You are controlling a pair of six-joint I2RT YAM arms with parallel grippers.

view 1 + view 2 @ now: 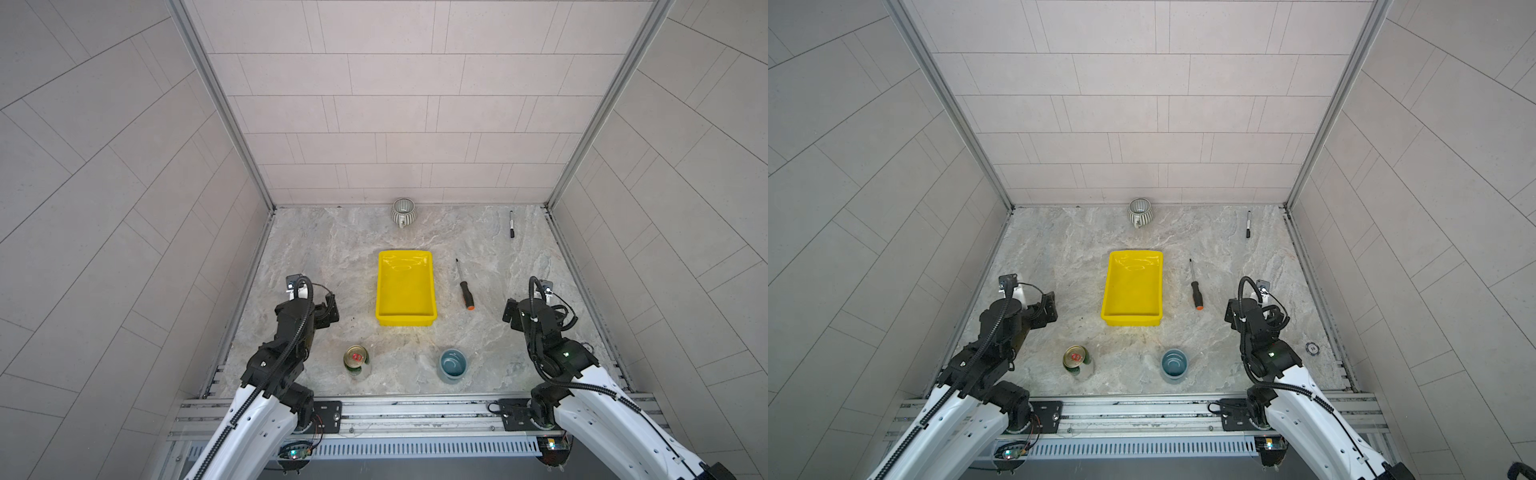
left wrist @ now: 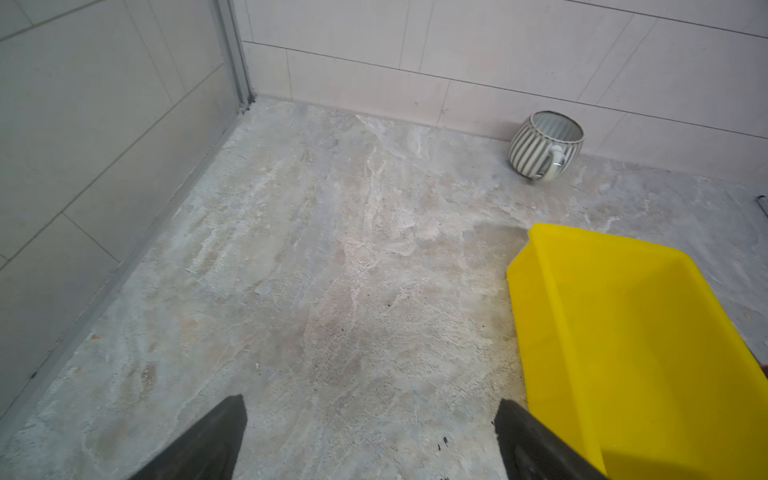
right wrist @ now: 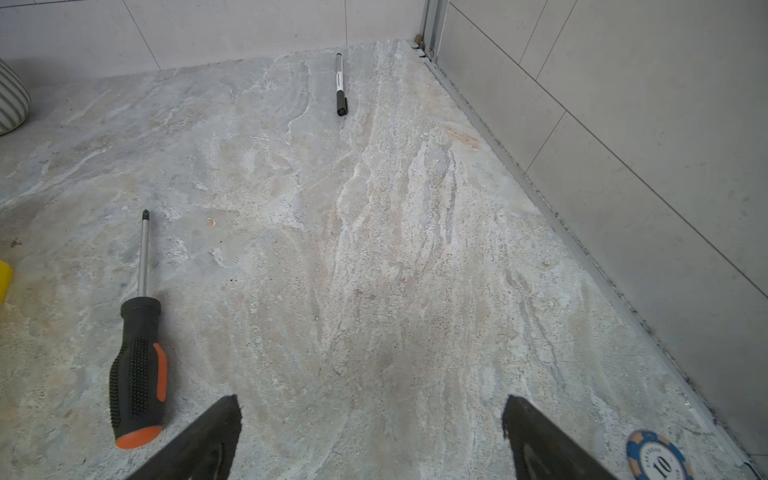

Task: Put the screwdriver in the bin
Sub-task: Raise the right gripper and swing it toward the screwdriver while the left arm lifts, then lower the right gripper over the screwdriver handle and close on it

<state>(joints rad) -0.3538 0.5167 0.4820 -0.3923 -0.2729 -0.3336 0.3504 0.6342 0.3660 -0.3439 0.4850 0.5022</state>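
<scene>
Lying flat on the marble tabletop (image 1: pixel 332 249), the screwdriver (image 1: pixel 464 286) sits to the right of the bin (image 1: pixel 405 286) and apart from it, with its shaft toward the back wall and its orange end cap toward the robot. The bin holds nothing.

In the right wrist view the whole screwdriver (image 3: pixel 139 365) shows, but only a yellow corner of the bin (image 3: pixel 4 278) enters the frame. The right gripper (image 3: pixel 370 399) is spread wide with bare tabletop between its fingertips, gripping nothing; only their dark tips show. A poker chip (image 3: pixel 658 455) is partly cut off beside one tip.

The left gripper (image 2: pixel 370 401) is likewise spread wide and grips nothing. One fingertip overlaps the near corner of the bin (image 2: pixel 623 332) in that view; whether they touch cannot be told. A dark sliver at that frame's edge is too small to name.

In both top views the wrists and cables cover the jaws of both grippers. A striped mug (image 1: pixel 403 212) stands at the back wall, a black marker (image 1: pixel 510 224) lies near the back right corner, and a can (image 1: pixel 356 360) and a blue-grey cup (image 1: pixel 453 365) stand nearest the robot. The can's label is too blurred to read.
</scene>
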